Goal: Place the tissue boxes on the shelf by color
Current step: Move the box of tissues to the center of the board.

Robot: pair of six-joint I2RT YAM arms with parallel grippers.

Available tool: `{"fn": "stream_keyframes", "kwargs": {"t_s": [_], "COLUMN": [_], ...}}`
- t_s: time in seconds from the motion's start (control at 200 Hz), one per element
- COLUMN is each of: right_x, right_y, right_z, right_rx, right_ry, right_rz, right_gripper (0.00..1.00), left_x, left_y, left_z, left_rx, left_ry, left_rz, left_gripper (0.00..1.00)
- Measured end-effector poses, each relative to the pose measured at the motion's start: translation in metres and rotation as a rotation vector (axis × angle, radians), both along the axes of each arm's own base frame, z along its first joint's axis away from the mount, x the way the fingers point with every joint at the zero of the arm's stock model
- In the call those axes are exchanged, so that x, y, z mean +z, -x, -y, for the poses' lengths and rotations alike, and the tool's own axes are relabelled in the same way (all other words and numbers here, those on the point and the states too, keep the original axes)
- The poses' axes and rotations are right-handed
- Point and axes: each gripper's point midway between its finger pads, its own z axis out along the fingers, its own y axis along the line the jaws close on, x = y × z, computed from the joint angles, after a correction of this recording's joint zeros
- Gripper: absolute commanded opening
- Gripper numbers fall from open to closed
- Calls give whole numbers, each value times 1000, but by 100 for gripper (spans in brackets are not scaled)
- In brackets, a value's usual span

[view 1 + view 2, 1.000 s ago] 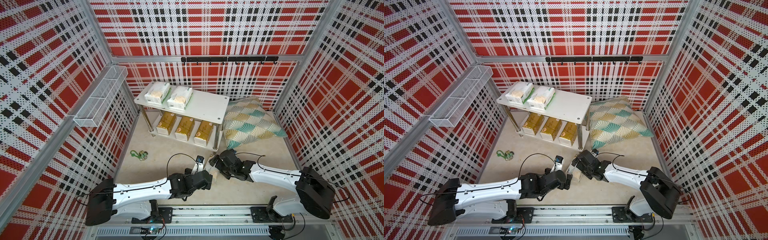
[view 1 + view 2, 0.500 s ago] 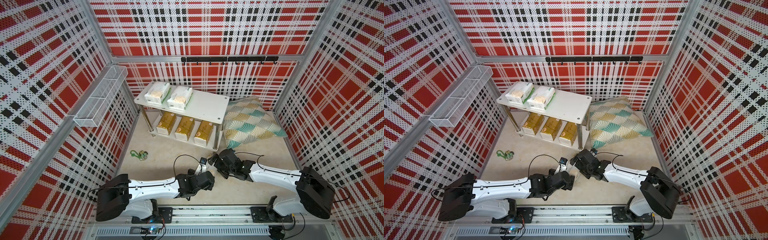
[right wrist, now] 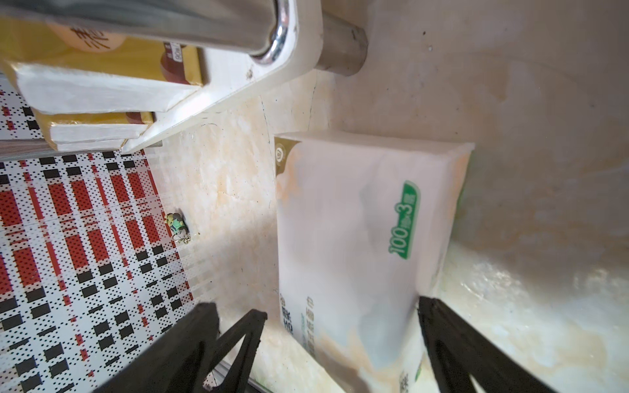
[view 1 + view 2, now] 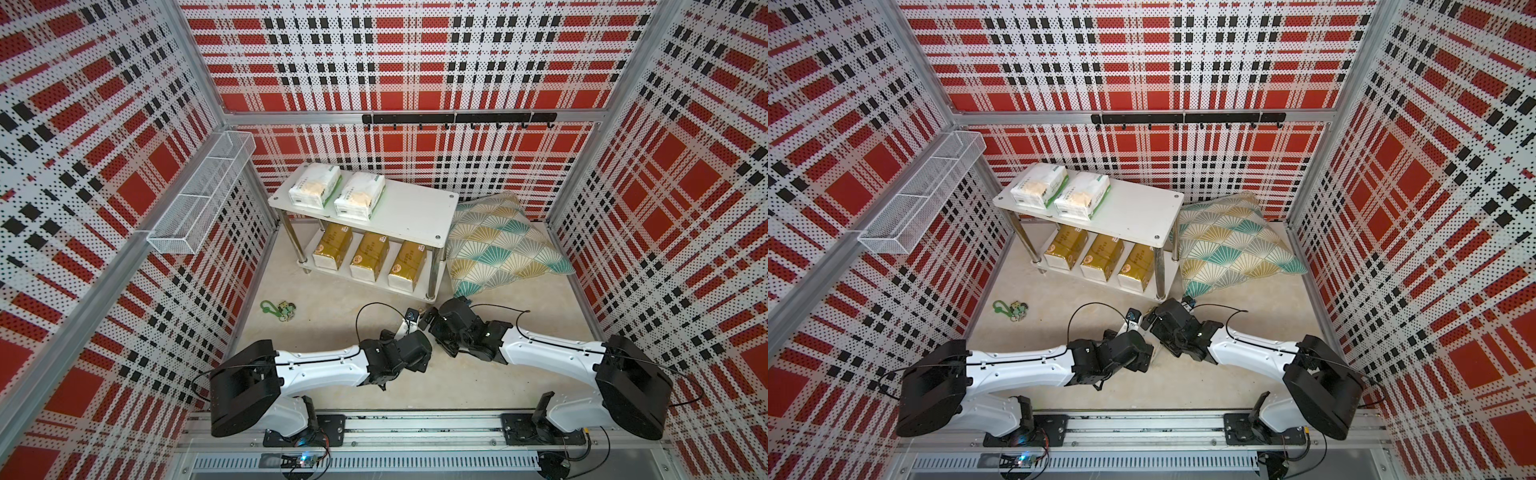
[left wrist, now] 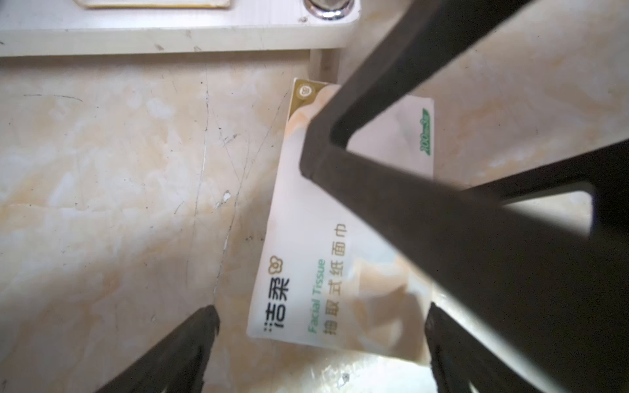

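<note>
A white tissue box point(image 5: 306, 272) with green lettering lies on the floor beside the shelf's point(image 4: 415, 208) front right leg. My left gripper point(image 5: 321, 337) is open, one finger on each side of its near end, neither touching. My right gripper point(image 3: 342, 311) is open around the same tissue box point(image 3: 357, 238); one finger touches its green-edged side, the other stands off it. Seen from the left wrist, a right finger point(image 5: 374, 119) crosses over it. In both top views the wrists point(image 4: 409, 351) point(image 4: 1177, 328) cover it. Two white tissue boxes point(image 4: 314, 190) point(image 4: 359, 200) lie on the top board, three gold ones point(image 4: 370, 255) below.
A teal-and-gold pillow point(image 4: 498, 245) leans right of the shelf, close behind the right wrist. A green keyring point(image 4: 276, 309) lies on the floor to the left. A wire basket point(image 4: 199, 199) hangs on the left wall, a black hook rail point(image 4: 457, 118) on the back wall.
My left arm has lowered its open gripper over the white tissue box. The right arm has hardly moved.
</note>
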Motion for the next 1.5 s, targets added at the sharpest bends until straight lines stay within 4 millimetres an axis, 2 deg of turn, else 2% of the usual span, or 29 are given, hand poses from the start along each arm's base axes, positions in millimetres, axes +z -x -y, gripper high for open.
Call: {"fn": "stream_keyframes", "kwargs": {"t_s": [0.406,0.887,1.243,1.498], "right_x": [-5,-10,-21,-22], "right_y": [0,1,7,7], "right_z": [6,8,18,24], "right_rx": [-9,-9,-13,-19], "right_ry": [31,48,93,114], "right_rz": [2,-6,-32,-31], "right_gripper": [100,100,100,100], "left_x": [-13,-3,-21,-23], "left_y": [-5,-8,-5,-6], "left_z": [6,16,18,22], "left_rx": [-30,-45,-53,-66], "left_ry": [-15,-4,-57,-58], "left_rz": [-38,-22,-42,-38], "left_gripper": [99,99,99,99]}}
